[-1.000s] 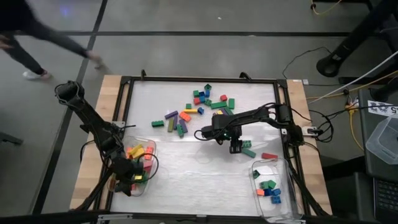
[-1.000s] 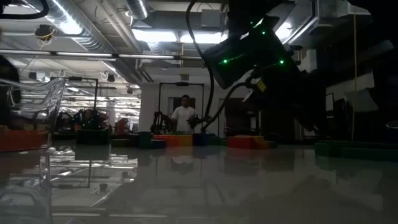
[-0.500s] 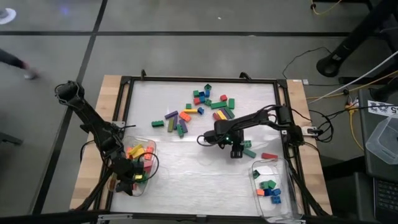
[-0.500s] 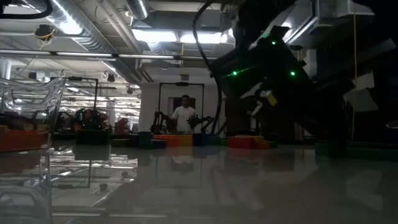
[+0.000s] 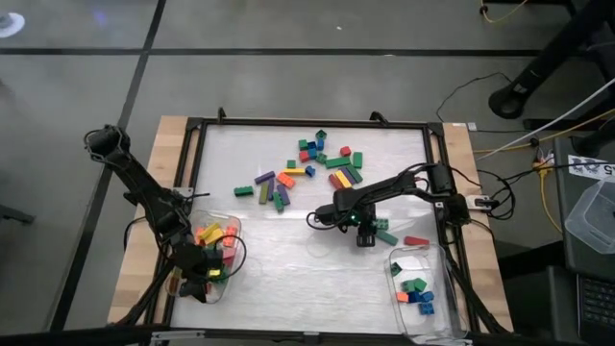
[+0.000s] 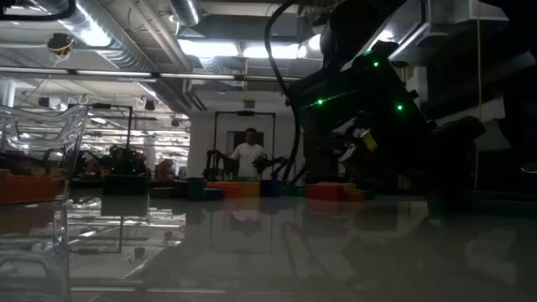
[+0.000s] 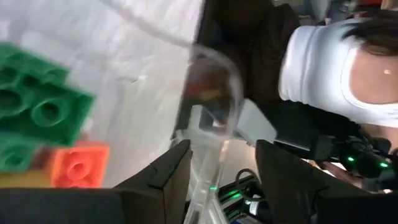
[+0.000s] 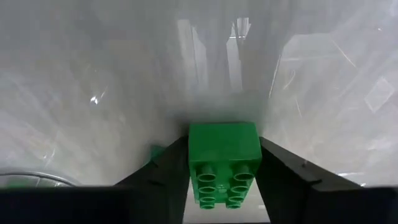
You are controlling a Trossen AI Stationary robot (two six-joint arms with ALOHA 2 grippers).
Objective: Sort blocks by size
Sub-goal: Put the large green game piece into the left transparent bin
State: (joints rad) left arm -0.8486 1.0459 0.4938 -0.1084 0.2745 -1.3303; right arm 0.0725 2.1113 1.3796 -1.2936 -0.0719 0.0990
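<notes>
Lowered since the previous frame, right gripper [image 8: 224, 186] now brackets a small green block [image 8: 224, 163] between part-closed fingers on the table [image 5: 288, 259].

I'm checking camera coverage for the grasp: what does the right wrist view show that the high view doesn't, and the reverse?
Only the right wrist view shows the green block sitting between the right end effector's fingers, studs facing the camera.

Only the high view shows the block pile, both tubs, and the left end effector over the left tub.

Both show the white table and the right end effector low over it.
</notes>
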